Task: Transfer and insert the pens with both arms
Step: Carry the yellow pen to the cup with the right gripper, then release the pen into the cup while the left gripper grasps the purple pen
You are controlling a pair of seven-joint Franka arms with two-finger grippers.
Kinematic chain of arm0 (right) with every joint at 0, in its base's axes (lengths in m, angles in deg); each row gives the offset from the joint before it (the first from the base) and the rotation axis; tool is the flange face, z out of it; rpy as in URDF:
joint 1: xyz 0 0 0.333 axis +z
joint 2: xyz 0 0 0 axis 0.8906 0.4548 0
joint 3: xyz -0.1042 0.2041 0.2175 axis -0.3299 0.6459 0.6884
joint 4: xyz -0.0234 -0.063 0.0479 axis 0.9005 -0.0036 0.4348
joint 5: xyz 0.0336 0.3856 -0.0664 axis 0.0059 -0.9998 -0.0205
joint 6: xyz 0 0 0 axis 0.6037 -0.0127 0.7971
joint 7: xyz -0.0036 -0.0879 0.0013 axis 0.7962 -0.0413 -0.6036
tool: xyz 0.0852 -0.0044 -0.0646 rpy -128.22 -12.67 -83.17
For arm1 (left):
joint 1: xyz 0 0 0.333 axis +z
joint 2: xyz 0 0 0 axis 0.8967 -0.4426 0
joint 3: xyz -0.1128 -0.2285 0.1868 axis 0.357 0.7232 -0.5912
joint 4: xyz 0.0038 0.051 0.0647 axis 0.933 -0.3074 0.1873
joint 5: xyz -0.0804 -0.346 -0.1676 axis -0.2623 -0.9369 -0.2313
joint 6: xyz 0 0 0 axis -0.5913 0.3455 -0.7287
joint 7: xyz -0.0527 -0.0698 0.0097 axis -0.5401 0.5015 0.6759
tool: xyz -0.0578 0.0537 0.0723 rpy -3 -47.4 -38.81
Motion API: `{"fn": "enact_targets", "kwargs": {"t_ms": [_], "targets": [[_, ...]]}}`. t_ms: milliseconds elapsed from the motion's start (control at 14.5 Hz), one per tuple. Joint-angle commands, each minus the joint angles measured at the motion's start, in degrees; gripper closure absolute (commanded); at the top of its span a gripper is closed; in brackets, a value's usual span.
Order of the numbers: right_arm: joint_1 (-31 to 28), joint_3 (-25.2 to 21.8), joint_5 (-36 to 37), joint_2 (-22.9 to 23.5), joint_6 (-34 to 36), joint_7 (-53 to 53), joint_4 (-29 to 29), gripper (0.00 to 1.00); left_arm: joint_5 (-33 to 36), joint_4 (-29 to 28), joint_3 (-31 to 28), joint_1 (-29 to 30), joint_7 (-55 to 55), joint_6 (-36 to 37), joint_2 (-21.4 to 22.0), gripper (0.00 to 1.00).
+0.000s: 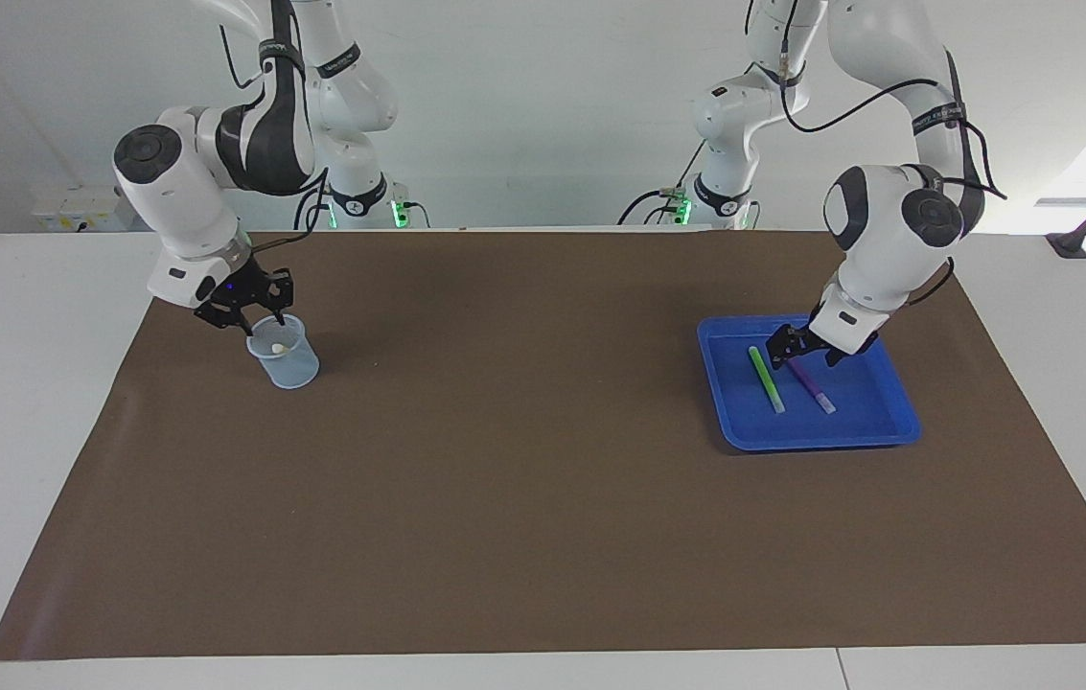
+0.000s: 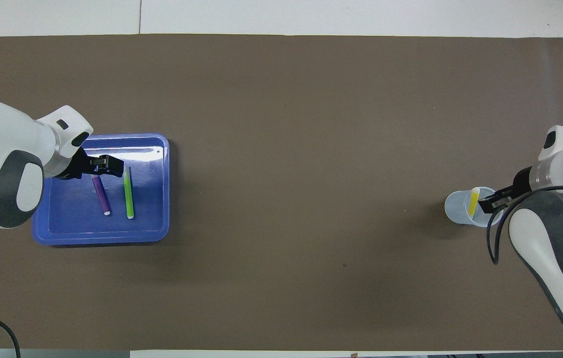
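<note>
right gripper sits just above the rim of the clear cup at the right arm's end of the brown mat; its fingers stand apart and hold nothing. yellow pen stands tilted inside the cup, pale end up, free of the fingers. left gripper hangs above the blue tray at the left arm's end, jaws wide, over the robot-side end of the purple pen; contact cannot be told. green pen lies flat just beside the purple one, toward the mat's centre, both with pale ends away from the robots.
</note>
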Motion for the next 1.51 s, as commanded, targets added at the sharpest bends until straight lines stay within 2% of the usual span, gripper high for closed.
{"fn": "enact_targets", "kwargs": {"t_ms": [0,138,275,550,756,1031,1238,1444], "targets": [[-0.5,0.6,0.5,1.3,0.9,1.0,-3.3,0.00,2.0,-2.2,0.3,1.9,3.7,-4.6,-1.4,0.00],[-0.3,0.8,-0.9,2.5,3.8,1.5,-7.6,0.00,2.2,-3.9,0.3,2.5,5.6,-7.3,-1.7,0.02],[1.3,1.0,-5.3,2.9,6.5,2.9,-10.5,0.00,2.7,-4.7,0.2,3.0,7.8,-8.4,-2.7,0.05],[5.0,1.1,-14.0,2.5,7.1,8.3,-11.1,0.00,4.6,-5.0,0.2,4.0,7.9,-9.8,-4.4,0.13],[6.4,1.2,-25.1,2.3,10.0,16.9,-13.7,0.00,4.6,-5.1,0.2,4.8,7.8,-10.0,-4.6,0.16],[10.3,1.2,-37.8,1.6,9.2,30.0,-15.2,0.00,4.6,-6.0,0.2,5.6,7.1,-10.2,-4.5,0.24],[11.3,1.4,-40.3,1.5,7.1,33.1,-15.2,0.00,4.6,-6.2,0.2,5.7,6.8,-10.3,-4.6,0.31],[13.2,2.4,-45.7,1.4,5.3,38.5,-15.1,0.00,4.6,-6.8,0.3,5.5,3.1,-10.8,-4.6,0.43]]}}
